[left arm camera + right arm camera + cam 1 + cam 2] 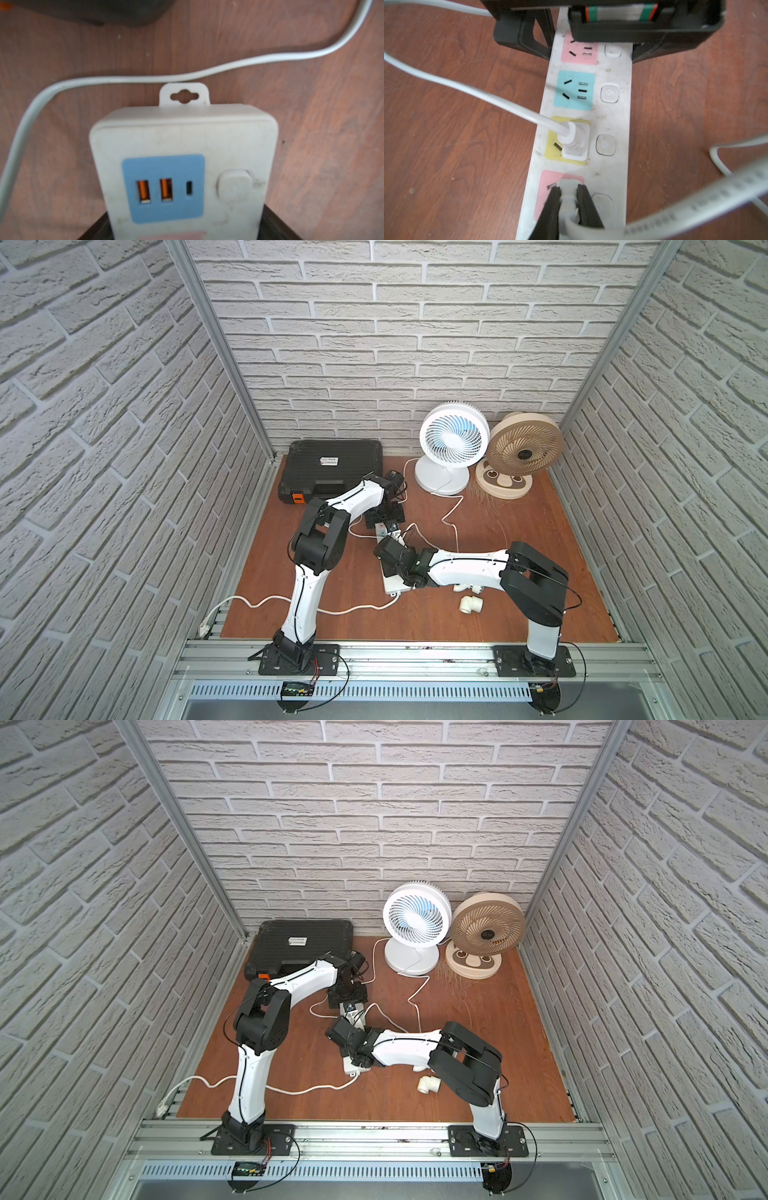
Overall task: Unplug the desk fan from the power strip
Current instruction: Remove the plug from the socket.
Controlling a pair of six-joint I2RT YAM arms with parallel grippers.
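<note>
Right hand (569, 204): black fingers pinched narrow on the grey plug (568, 199) seated in the pink socket nearest it, gripping the plug body so a pull would lift the plug rather than strain its lead.
Left hand (591, 49): its 2 black fingers sit against the 2 long sides of the long flat white power strip (610, 116) at the far end, around the other pink socket. This looks like a brace to keep the bar down during the pull. I cannot tell if it squeezes or only brackets the bar.
Power strip: flat on the red-brown wooden worktop (519, 572), between the 2 hands. Beyond the left hand lie the strip's USB end and hang tab (184, 94).
Second plug: a white plug (574, 141) in the yellow socket, just beyond the right hand. Its lead runs off sideways, clear of the gripped plug.
Fans: a round white desk fan (453, 439) and a round beige fan (524, 450) stand well beyond both hands, by the brick wall.
Which lead: 2 plugs are seated. The frames do not settle which one serves which fan.
Obstacles: the grey lead (695, 204) loops close under the right hand and may drag.
Nearby: a black plastic tool case (332, 468) beyond the left hand, and a small white pipe elbow (471, 605) under the right arm, both out of the way.
</note>
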